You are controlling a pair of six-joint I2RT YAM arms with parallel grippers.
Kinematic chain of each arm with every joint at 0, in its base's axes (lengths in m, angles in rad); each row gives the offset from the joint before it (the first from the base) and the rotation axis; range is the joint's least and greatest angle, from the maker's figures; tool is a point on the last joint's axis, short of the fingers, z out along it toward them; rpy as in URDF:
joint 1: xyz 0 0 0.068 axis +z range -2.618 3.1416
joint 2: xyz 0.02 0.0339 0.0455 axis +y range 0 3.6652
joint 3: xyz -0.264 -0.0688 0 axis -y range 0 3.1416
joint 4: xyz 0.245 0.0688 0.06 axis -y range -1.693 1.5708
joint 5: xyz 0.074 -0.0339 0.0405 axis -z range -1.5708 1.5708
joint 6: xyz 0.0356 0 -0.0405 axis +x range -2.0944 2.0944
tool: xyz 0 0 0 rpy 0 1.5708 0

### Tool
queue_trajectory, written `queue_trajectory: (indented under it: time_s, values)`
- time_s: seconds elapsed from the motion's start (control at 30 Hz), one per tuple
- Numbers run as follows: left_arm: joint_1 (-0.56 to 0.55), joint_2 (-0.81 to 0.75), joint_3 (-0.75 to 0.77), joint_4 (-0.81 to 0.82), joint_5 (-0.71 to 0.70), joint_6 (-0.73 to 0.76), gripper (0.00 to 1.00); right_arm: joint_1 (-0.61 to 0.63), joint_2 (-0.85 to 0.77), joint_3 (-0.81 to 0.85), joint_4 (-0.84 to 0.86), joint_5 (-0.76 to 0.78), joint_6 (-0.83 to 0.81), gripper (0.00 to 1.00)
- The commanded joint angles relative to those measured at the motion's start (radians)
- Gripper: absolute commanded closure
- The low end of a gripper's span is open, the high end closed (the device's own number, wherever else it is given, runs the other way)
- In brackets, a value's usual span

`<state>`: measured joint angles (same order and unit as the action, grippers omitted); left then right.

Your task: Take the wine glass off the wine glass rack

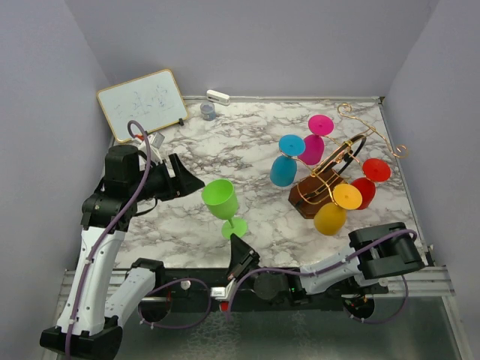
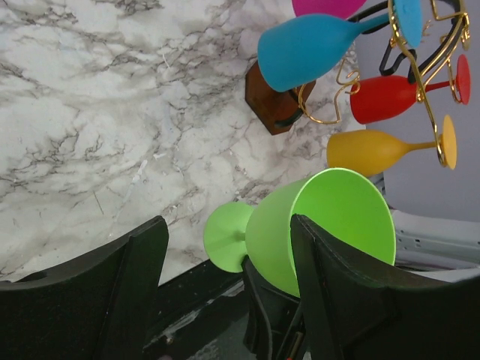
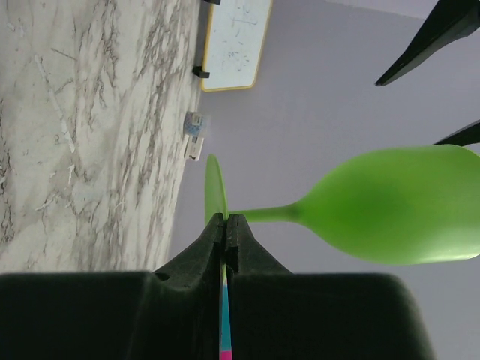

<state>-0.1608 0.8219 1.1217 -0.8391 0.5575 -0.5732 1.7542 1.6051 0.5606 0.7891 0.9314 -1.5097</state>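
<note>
Four glasses (image 1: 283, 171) crowd the rack (image 1: 311, 196); right fingers (image 3: 202, 255) pinch the green glass's (image 1: 221, 199) foot, left fingers (image 2: 97, 300) spread, perhaps touching it

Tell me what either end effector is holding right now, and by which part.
The right end effector is shut on the green wine glass, pinching the edge of its round foot. The left end effector is open and holds nothing.

Left wrist view: magenta plastic wine glass (image 2: 330, 6) cut off by top edge. Right wrist view: lime-green plastic wine glass (image 3: 397, 214), bowl cut off at right edge. Wood-framed whiteboard (image 1: 142, 100): markings illegible.
</note>
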Motion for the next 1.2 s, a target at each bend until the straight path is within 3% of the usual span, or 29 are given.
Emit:
queue_trajectory:
  time_s: [0.0, 0.33, 0.73, 0.8, 1.0, 1.07, 1.17]
  values:
    - [-0.014, -0.028, -0.033, -0.022, 0.041, 0.023, 0.32, 0.010, 0.050, -0.019, 0.172, 0.021, -0.098, 0.99]
    - [-0.039, -0.057, -0.063, -0.048, 0.029, 0.038, 0.32, 0.016, 0.135, -0.021, 0.232, 0.029, -0.143, 0.99]
    - [-0.066, -0.062, -0.147, -0.090, 0.000, 0.091, 0.42, 0.016, 0.194, -0.022, 0.324, 0.028, -0.225, 0.99]
    - [-0.066, -0.060, -0.149, -0.094, -0.004, 0.099, 0.51, 0.016, 0.207, -0.022, 0.329, 0.032, -0.230, 0.99]
    - [-0.066, -0.052, -0.155, -0.101, -0.020, 0.113, 0.97, 0.016, 0.227, -0.021, 0.375, 0.053, -0.245, 0.99]
    - [-0.066, -0.052, -0.143, -0.098, -0.041, 0.105, 1.00, 0.016, 0.225, -0.017, 0.377, 0.063, -0.244, 0.98]
    - [-0.066, -0.051, -0.114, -0.087, -0.084, 0.091, 1.00, 0.017, 0.222, -0.011, 0.385, 0.081, -0.242, 0.77]
